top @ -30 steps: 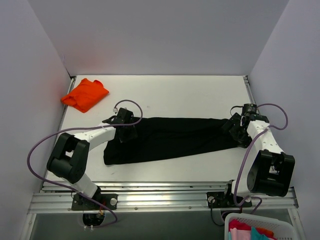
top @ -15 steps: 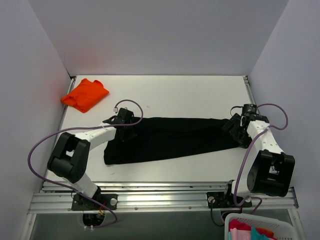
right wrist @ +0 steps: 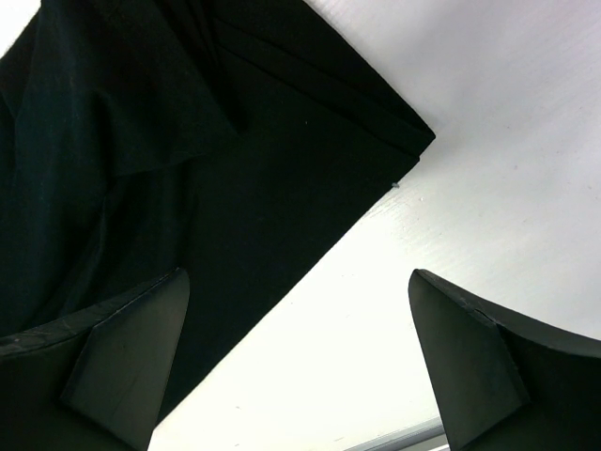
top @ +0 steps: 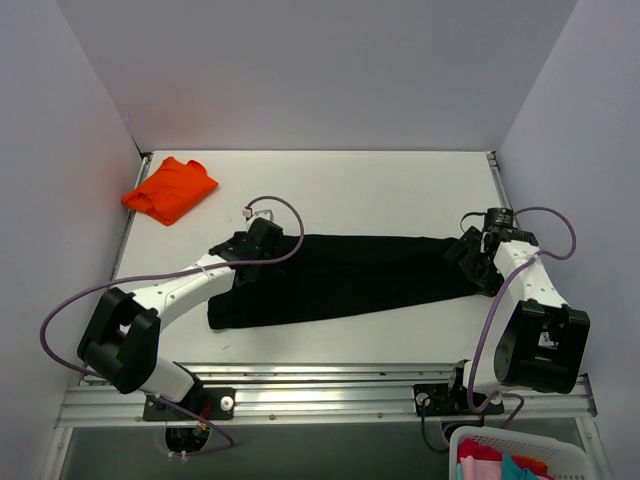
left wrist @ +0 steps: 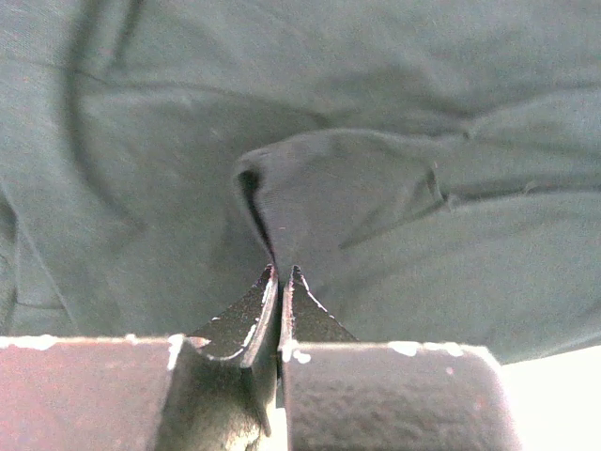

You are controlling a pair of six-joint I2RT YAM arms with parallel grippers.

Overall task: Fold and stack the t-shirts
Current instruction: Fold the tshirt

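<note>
Now we see the black t-shirt (top: pixel 350 275) stretched in a long band across the tabletop (top: pixel 380 190). Our left pincer (top: pixel 262 243) sits at that shirt's left end, jaws pressed together on a raised pleat of its cloth. Our right pincer (top: pixel 470 255) hangs over the shirt's right end, jaws spread wide, gripping nothing. The orange t-shirt (top: pixel 170 189) lies folded, well apart from the black one, beyond its left end.

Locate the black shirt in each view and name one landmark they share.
Top external: black shirt stretched across the white table's middle.
Left wrist: fills the frame; left gripper shut on a fold.
Right wrist: upper left, beside the open right gripper.
Shared landmark: the table's white surface bordering the shirt.
</note>
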